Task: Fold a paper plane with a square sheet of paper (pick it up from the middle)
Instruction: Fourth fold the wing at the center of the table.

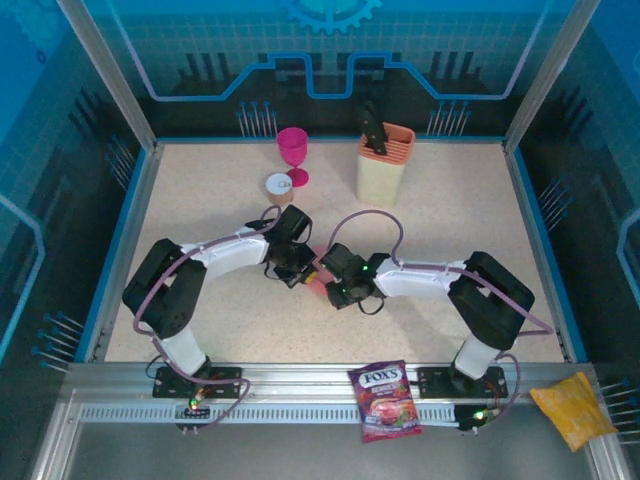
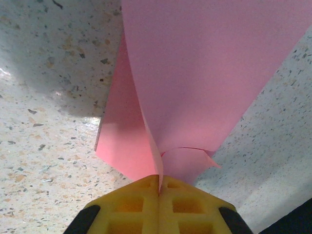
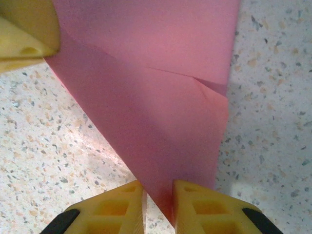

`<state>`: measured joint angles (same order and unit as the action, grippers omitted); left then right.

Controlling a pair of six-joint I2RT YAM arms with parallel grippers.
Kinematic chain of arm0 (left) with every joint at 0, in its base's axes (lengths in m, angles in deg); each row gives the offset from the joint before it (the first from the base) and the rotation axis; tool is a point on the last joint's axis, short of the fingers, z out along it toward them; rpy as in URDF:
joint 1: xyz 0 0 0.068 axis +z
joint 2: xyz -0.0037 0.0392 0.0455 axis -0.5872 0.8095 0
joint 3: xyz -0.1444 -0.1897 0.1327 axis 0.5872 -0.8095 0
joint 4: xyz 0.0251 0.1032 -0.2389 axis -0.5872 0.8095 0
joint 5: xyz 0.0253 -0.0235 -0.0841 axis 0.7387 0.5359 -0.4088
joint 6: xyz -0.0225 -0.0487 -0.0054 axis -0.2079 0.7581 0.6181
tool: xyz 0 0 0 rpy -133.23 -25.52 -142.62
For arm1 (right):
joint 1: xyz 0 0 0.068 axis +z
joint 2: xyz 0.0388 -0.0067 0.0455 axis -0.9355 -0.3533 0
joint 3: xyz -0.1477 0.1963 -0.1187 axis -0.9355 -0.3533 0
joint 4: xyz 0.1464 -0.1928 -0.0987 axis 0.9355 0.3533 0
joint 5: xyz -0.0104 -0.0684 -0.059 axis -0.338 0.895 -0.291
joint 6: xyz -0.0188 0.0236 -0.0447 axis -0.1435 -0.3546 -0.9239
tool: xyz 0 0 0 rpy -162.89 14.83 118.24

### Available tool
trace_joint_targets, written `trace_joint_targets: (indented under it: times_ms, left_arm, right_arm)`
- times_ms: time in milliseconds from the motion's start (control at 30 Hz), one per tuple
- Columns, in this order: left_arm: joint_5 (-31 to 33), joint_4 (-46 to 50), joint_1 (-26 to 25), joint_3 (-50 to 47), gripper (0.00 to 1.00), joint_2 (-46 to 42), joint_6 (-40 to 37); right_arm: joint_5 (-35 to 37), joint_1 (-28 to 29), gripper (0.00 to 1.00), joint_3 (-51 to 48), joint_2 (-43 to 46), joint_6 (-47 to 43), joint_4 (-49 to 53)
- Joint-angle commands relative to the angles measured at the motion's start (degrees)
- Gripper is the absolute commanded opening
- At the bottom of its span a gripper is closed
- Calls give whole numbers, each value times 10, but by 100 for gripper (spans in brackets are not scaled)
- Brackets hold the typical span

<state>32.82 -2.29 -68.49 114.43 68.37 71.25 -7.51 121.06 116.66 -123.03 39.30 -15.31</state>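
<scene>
Close up, the left gripper (image 2: 159, 178) and the right gripper (image 3: 158, 195) are both cut off by the bottom edge, and the pink paper (image 2: 204, 73) runs out past the top. From overhead those two crowd over the paper so only a sliver shows, its folds impossible to tell. The dark thing (image 1: 372, 130) in the beige holder (image 1: 385, 170) looks like a knife handle.

Left claw (image 2: 159, 183) clamps folded pink sheet (image 2: 204, 73) over speckled table (image 2: 44, 146).

The square sheet of paper (image 2: 204, 73) (salmon-pink, creased) hangs folded above the table (image 1: 200, 190).
</scene>
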Motion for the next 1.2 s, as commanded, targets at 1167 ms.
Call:
trace_joint_targets:
  times_ms: [1167]
  left_arm:
    - [147,52,-3,-23,33,-87,-127]
  right_arm:
    - [-123,-84,0,-148,10,133,-138]
